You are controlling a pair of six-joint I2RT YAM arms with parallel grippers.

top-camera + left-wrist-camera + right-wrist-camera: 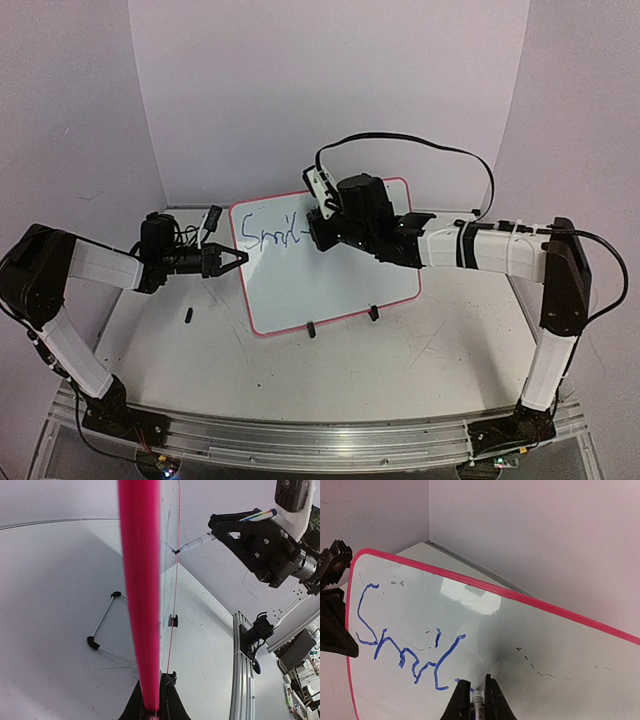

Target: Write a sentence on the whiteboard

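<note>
The whiteboard (330, 270) stands tilted on two black clip feet, with a red-pink frame and blue letters at its upper left. My left gripper (236, 259) is shut on the board's left edge; in the left wrist view the pink frame (141, 605) runs up from between my jaws. My right gripper (318, 232) is shut on a marker (478, 707), tip against the board just right of the blue writing (415, 655). The marker also shows in the left wrist view (192, 543), touching the board face.
A thin metal rod with black end caps (102, 621) lies on the table behind the board. A small black piece (188, 316) lies left of the board. The metal base rail (320, 440) runs along the near edge. White walls enclose the back and sides.
</note>
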